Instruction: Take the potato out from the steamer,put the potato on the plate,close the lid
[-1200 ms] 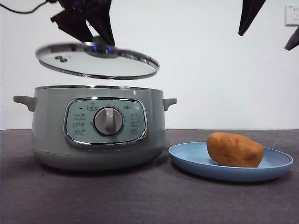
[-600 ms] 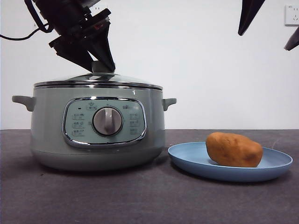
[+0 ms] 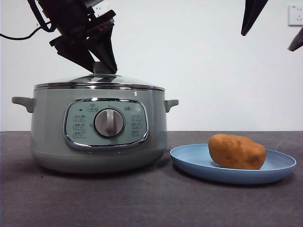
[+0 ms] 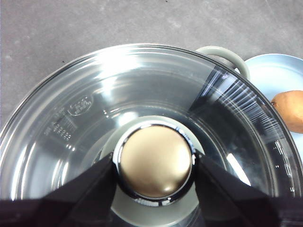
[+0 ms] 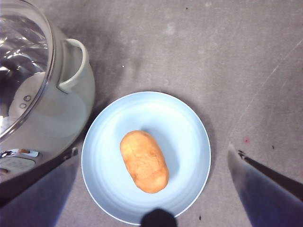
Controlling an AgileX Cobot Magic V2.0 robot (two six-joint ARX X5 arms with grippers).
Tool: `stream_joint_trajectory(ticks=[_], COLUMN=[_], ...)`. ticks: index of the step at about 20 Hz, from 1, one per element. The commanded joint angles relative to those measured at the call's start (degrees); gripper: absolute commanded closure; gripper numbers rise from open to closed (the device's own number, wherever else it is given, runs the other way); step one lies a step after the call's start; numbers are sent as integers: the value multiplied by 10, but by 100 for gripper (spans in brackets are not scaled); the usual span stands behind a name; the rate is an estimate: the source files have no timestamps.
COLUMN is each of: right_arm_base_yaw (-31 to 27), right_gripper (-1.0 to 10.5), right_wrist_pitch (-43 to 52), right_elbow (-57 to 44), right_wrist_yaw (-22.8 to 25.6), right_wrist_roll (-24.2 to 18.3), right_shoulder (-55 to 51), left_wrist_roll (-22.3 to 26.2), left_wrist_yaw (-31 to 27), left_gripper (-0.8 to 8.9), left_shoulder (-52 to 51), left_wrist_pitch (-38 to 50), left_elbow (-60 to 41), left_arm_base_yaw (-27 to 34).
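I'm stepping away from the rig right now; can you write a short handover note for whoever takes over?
Left gripper: fingers on either side of the lid knob, not released.
Right gripper: open, holding nothing, high above the plate.
Potato: lying on the plate, beside the steamer.
Lid: sits level on the steamer rim.
Done: potato out and plated, lid on.
Left: open the left fingers, lift that arm clear.
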Motion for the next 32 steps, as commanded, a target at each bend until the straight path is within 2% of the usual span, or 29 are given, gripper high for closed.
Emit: stream_joint_trajectory(ticks=[1,2,3,9,14,16,19,22,25,29,30,32], right_arm_base_yaw=[0,0,0,0,0,0,0,0,0,0,0,0], right_gripper=[414,414,414,414,414,414,414,414,414,417,439,605], right_wrist_pitch=[1,1,1,1,3,3,3,3,6,12,12,8], right_elbow=[0,0,0,0,3,17,58,94,111,111,111,111], right_wrist_yaw=[0,-1,-1,-1,-2,-29,-87,-150,-158,-162,-162,-162], right_wrist_roll=[4,4,4,4,0,-23,-37,-37,-37,-37,-37,-37], right_shoulder=[-1,-1,-1,-2,-8,-15,-36,-68,-106,-139,-141,-143], left_wrist_roll=[-25,-26,-26,-36,-38,-38,-38,-40,-41,-36,-36,-35], left_wrist_yaw=[-3,-5,-5,-5,-29,-43,-44,14,84,103,103,103], left_gripper=[653,542,490,485,486,486,486,486,486,487,501,539], left_shoulder=[11,11,11,9,0,-5,-26,-79,-134,-172,-174,-174], left_wrist_pitch=[-9,-8,-8,-8,-49,-76,-118,-138,-166,-205,-209,-220], left_elbow=[-12,-12,-12,6,99,159,249,283,283,283,283,283], left_arm_base_yaw=[-5,-5,-5,-5,-5,-5,-5,-5,-5,-5,-5,-5])
